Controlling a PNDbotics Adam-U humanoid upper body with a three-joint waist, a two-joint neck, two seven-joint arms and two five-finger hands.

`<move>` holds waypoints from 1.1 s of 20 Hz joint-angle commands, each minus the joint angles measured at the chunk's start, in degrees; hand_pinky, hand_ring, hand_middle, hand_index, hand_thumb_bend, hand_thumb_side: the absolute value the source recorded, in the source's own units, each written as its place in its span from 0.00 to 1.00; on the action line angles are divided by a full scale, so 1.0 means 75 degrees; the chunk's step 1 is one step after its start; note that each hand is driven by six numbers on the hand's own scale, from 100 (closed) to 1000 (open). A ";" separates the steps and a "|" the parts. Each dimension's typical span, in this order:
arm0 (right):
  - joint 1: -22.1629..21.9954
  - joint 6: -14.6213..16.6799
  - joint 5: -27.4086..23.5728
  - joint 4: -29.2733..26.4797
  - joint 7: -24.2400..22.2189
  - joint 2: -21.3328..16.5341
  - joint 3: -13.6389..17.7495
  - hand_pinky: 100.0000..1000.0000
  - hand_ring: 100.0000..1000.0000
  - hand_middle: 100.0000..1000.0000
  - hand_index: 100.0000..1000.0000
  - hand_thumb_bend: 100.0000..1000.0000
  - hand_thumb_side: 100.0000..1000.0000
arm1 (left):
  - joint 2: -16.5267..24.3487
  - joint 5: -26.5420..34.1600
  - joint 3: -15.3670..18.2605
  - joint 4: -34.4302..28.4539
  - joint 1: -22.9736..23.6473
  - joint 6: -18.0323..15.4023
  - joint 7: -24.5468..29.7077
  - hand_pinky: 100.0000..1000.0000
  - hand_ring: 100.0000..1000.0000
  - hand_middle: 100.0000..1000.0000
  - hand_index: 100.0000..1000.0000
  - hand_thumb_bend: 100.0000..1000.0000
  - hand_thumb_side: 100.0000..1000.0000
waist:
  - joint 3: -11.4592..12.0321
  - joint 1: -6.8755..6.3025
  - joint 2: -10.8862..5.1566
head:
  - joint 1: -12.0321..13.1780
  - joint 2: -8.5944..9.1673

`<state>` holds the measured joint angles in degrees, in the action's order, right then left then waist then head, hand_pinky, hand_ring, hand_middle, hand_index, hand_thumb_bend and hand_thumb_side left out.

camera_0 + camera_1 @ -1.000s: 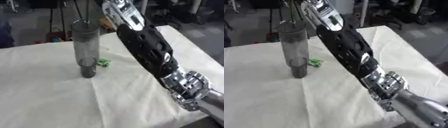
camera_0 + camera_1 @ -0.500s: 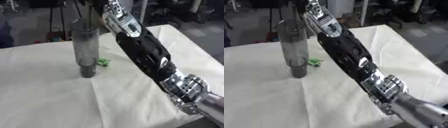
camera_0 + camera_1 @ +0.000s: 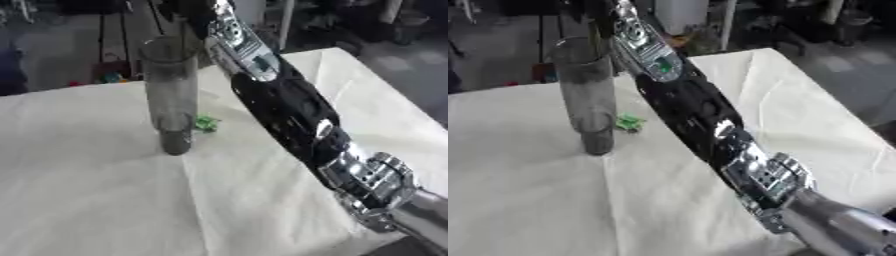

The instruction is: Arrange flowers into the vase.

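The vase [image 3: 171, 95], a tall smoky clear cylinder, stands upright on the counter [image 3: 87, 200] under a creased cream cloth. A small green scrap [image 3: 628, 122] lies just beside its base. The right eye view shows more of the silver forearm. The right robot hand [image 3: 197, 15] is cut off above the vase; its fingers cannot be made out.

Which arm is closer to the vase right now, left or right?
Right. The right arm reaches up past the vase, passing just beside its right side, with its hand out of view above. The left arm does not show in either view.
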<state>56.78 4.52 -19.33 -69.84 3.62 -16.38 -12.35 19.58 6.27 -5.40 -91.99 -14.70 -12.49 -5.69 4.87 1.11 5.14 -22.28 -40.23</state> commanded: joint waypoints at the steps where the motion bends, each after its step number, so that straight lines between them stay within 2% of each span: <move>1: 0.0107 0.0068 0.0163 0.0013 -0.0087 -0.0070 0.0065 0.10 0.10 0.00 0.06 0.47 0.59 | 0.0063 0.0033 0.0043 -0.0087 -0.0084 -0.0011 -0.0003 0.77 1.00 0.89 0.89 0.78 1.00 | -0.0012 -0.0040 -0.0084 | -0.0003 0.0000; 3: 0.0087 0.0124 0.0241 0.0101 -0.0193 -0.0065 0.0107 0.19 0.17 0.06 0.09 0.48 0.60 | 0.0062 0.0032 0.0046 -0.0088 -0.0084 -0.0012 -0.0007 0.77 1.00 0.89 0.89 0.78 1.00 | -0.0017 -0.0042 -0.0081 | 0.0002 0.0007; 4: 0.0079 0.0155 0.0276 0.0144 -0.0249 -0.0063 0.0125 0.29 0.25 0.13 0.13 0.48 0.60 | 0.0060 0.0032 0.0047 -0.0087 -0.0084 -0.0012 -0.0008 0.77 1.00 0.89 0.89 0.78 1.00 | -0.0020 -0.0044 -0.0080 | 0.0003 0.0009; 5: 0.0072 0.0183 0.0311 0.0185 -0.0307 -0.0060 0.0142 0.30 0.25 0.14 0.14 0.49 0.60 | 0.0060 0.0032 0.0047 -0.0087 -0.0082 -0.0012 -0.0009 0.77 1.00 0.89 0.89 0.78 1.00 | -0.0023 -0.0045 -0.0080 | 0.0004 0.0011; 6: 0.0068 0.0209 0.0340 0.0223 -0.0366 -0.0057 0.0155 0.38 0.31 0.19 0.17 0.50 0.61 | 0.0060 0.0031 0.0048 -0.0086 -0.0082 -0.0012 -0.0010 0.77 1.00 0.89 0.89 0.78 1.00 | -0.0026 -0.0045 -0.0079 | 0.0003 0.0016; 7: 0.0065 0.0233 0.0367 0.0256 -0.0430 -0.0055 0.0167 0.41 0.32 0.21 0.18 0.50 0.61 | 0.0059 0.0031 0.0050 -0.0086 -0.0083 -0.0012 -0.0011 0.77 1.00 0.89 0.89 0.78 1.00 | -0.0029 -0.0046 -0.0077 | 0.0003 0.0018; 8: 0.0063 0.0254 0.0386 0.0287 -0.0484 -0.0052 0.0179 0.48 0.37 0.27 0.20 0.50 0.61 | 0.0057 0.0033 0.0050 -0.0087 -0.0084 -0.0014 -0.0011 0.77 1.00 0.89 0.89 0.78 1.00 | -0.0031 -0.0047 -0.0076 | 0.0004 0.0020; 14: 0.0053 0.0336 0.0483 0.0399 -0.0690 -0.0052 0.0219 0.60 0.47 0.41 0.30 0.53 0.61 | 0.0058 0.0033 0.0054 -0.0086 -0.0081 -0.0015 -0.0007 0.77 1.00 0.90 0.89 0.78 1.00 | -0.0042 -0.0055 -0.0073 | 0.0005 0.0027; 17: 0.0065 0.0377 0.0639 0.0417 -0.0807 -0.0067 0.0212 0.65 0.49 0.43 0.32 0.55 0.62 | 0.0054 0.0033 0.0054 -0.0087 -0.0081 -0.0015 -0.0007 0.77 1.00 0.90 0.89 0.78 1.00 | -0.0047 -0.0055 -0.0074 | 0.0005 0.0033; 22: 0.0090 0.0568 0.1470 0.0384 -0.1289 -0.0167 0.0179 0.75 0.59 0.53 0.46 0.60 0.67 | 0.0061 0.0032 0.0060 -0.0089 -0.0076 -0.0018 -0.0008 0.77 1.00 0.90 0.89 0.78 1.00 | -0.0053 -0.0045 -0.0081 | 0.0009 0.0034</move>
<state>55.99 8.38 -10.05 -66.31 -5.10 -16.41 -11.31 19.17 6.27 -5.38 -91.99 -14.70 -12.49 -5.70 4.56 0.96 5.26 -22.26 -40.22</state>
